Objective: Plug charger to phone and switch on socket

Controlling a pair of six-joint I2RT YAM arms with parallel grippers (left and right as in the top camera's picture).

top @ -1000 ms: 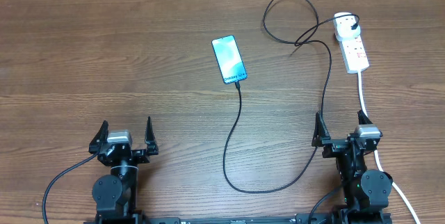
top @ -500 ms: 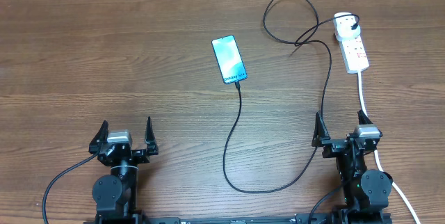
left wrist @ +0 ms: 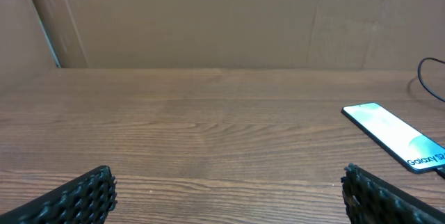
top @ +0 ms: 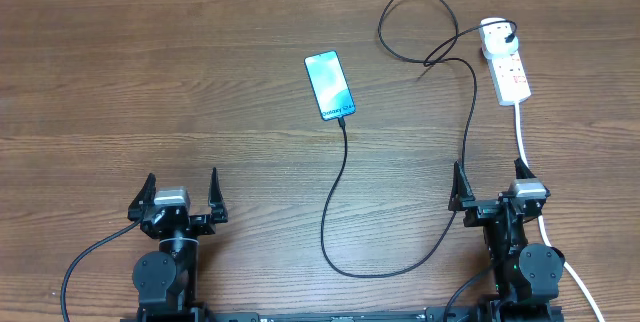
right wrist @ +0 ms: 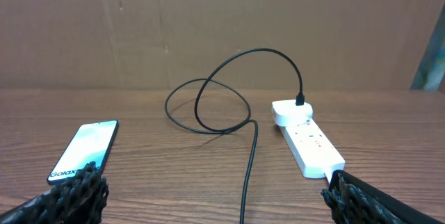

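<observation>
The phone (top: 330,85) lies screen up mid-table, its light blue screen lit. It also shows in the left wrist view (left wrist: 396,136) and the right wrist view (right wrist: 85,150). The black charger cable (top: 345,182) has its tip at the phone's near end, loops along the table and runs to a black plug in the white socket block (top: 505,62), which also shows in the right wrist view (right wrist: 309,139). My left gripper (top: 181,196) is open and empty at the near left. My right gripper (top: 490,184) is open and empty at the near right, over the cable.
The socket's thick white lead (top: 525,147) runs toward the near edge beside my right arm. A brown cardboard wall (left wrist: 208,15) stands along the table's far side.
</observation>
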